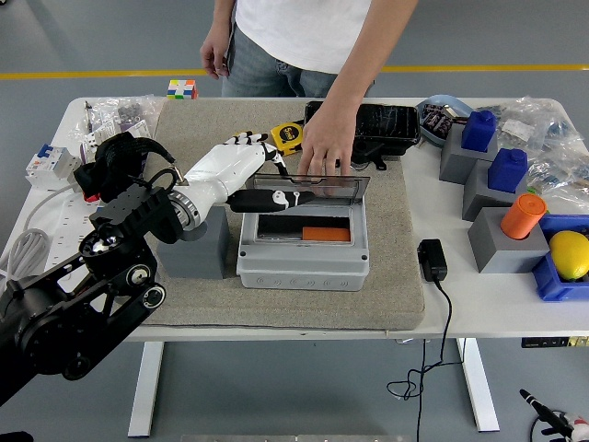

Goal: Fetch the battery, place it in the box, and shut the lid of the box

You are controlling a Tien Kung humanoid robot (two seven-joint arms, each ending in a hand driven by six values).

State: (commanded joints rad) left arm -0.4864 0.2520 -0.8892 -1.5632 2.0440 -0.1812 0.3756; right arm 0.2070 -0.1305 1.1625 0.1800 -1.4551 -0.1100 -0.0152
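The left robot hand (260, 175) reached in from the left with its fingers stretched out and released, its black thumb lying along the front of the clear lid (317, 190), which stood half lowered over the grey box (304, 249). A person's hand (324, 147) rested on the lid's far edge. The orange battery (326, 234) lay inside the box, on the mat (386, 267) covering the worktop (479, 304).
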